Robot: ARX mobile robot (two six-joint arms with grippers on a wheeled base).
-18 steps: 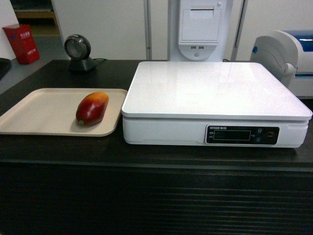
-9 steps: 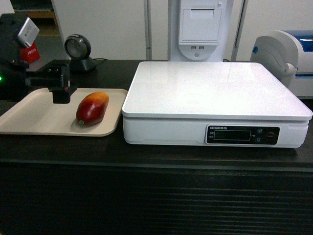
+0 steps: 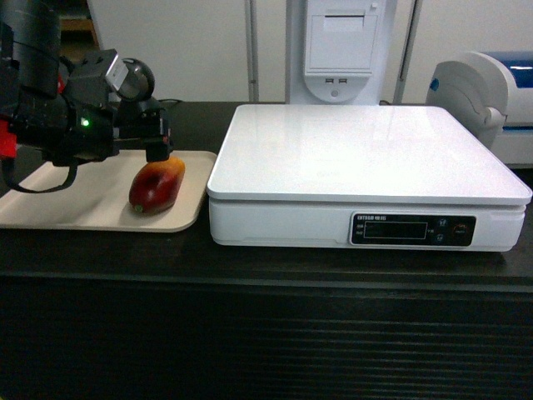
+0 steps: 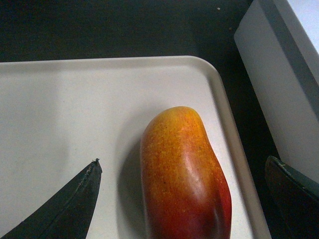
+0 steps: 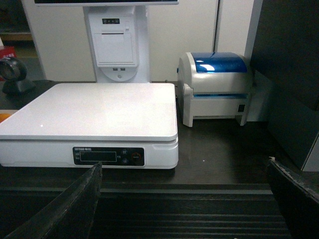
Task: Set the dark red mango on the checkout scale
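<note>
The dark red mango lies on the right part of a flat beige tray, its orange-yellow end pointing away. My left gripper hovers over that far end, open. In the left wrist view the mango sits between the spread fingers without touching either, above the tray. The white scale stands just right of the tray on the dark checkout, its platform bare. My right gripper is open and empty in front of the slatted counter, facing the scale; it is outside the head view.
A round black barcode scanner stands behind the tray, partly covered by my left arm. A white receipt printer post rises behind the scale. A white and blue label printer sits at the scale's right. The scale's side wall is close to the tray's right rim.
My left arm came in from the left and moved right across the tray until its gripper stood over the mango. The mango and scale have not moved.
</note>
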